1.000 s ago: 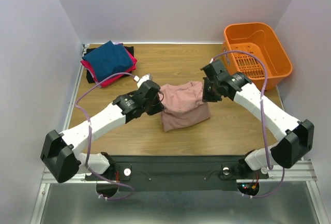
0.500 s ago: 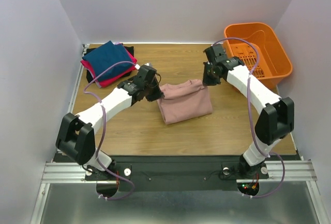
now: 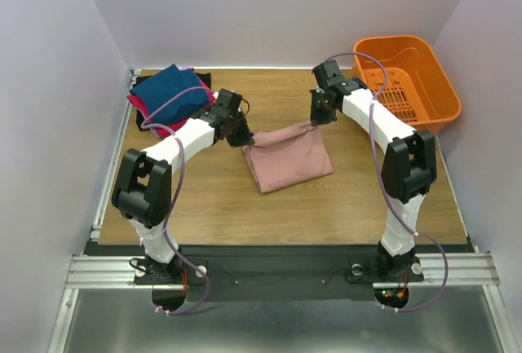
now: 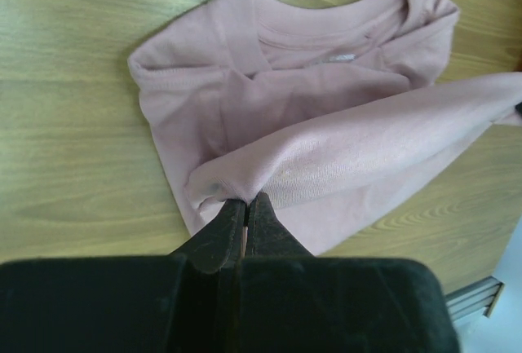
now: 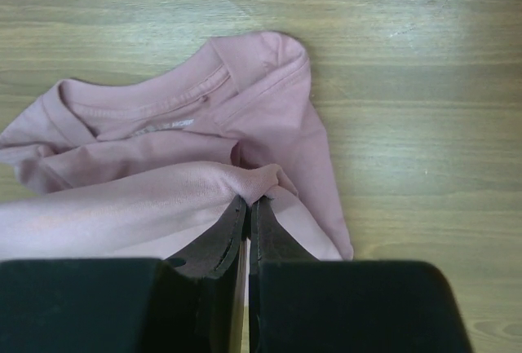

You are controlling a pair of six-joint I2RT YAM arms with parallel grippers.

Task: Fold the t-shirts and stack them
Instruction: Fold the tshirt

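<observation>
The wooden table [image 3: 204,206] is being covered at its middle by the dusty-pink t-shirt [image 3: 287,161], whose far edge is being held up while its near part is lying on the wood. The orange basket [image 3: 447,92] is being seen at the far right corner, well apart from the cloth. The folded stack [image 3: 170,96], navy-blue on top with magenta and black beneath, is being seen at the far left corner. The shirt's left corner is being pinched by the left gripper [image 3: 243,139], its fingers pressed together on a fold. The right corner is being pinched likewise by the right gripper [image 3: 316,119], and the edge is being stretched between the two.
</observation>
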